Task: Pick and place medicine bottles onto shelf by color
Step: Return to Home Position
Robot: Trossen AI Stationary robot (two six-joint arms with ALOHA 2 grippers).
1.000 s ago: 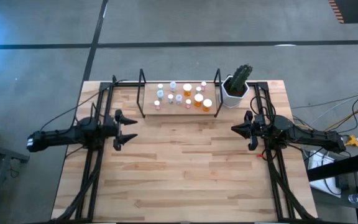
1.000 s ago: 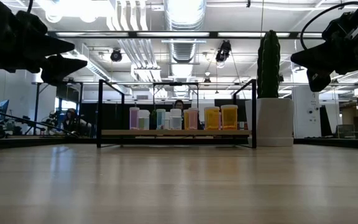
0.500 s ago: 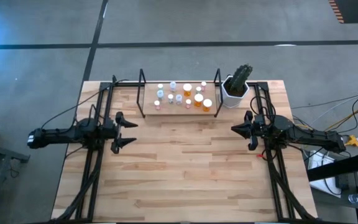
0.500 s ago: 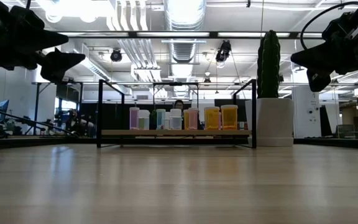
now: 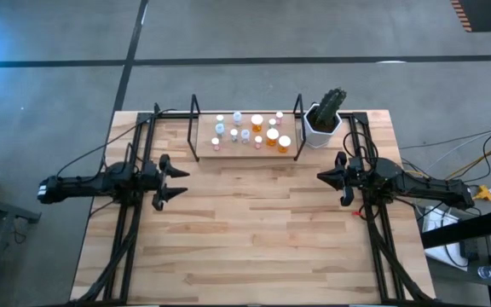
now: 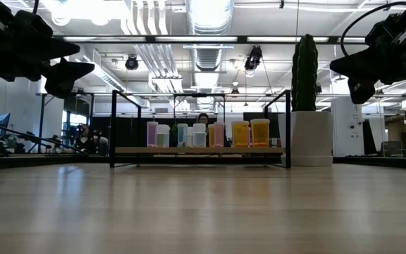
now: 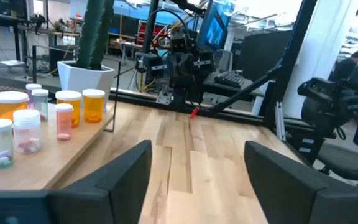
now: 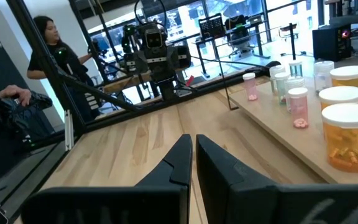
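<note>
The medicine bottles (image 5: 250, 130) stand upright on their bases on the low wooden shelf (image 5: 245, 150) at the table's far edge. The orange ones (image 6: 250, 132) are at its right end, the pinkish, clear and greenish ones (image 6: 178, 134) toward its left. The left wrist view shows the bottles (image 7: 36, 115), and so does the right wrist view (image 8: 328, 99). My left gripper (image 5: 180, 182) hovers open over the table's left half, pointing right, in front of the shelf's left end. My right gripper (image 5: 320, 176) hovers shut over the right half, pointing left. Both are empty.
A white pot with a tall cactus (image 5: 324, 119) stands just right of the shelf, close to my right arm. Black frame rails (image 5: 135, 222) run along both table sides. Bare planks (image 5: 254, 230) lie between the grippers and toward the near edge. People (image 8: 45, 50) show beyond the table.
My left gripper has closed a little but is still open. The right arm and the bottles have kept still.
</note>
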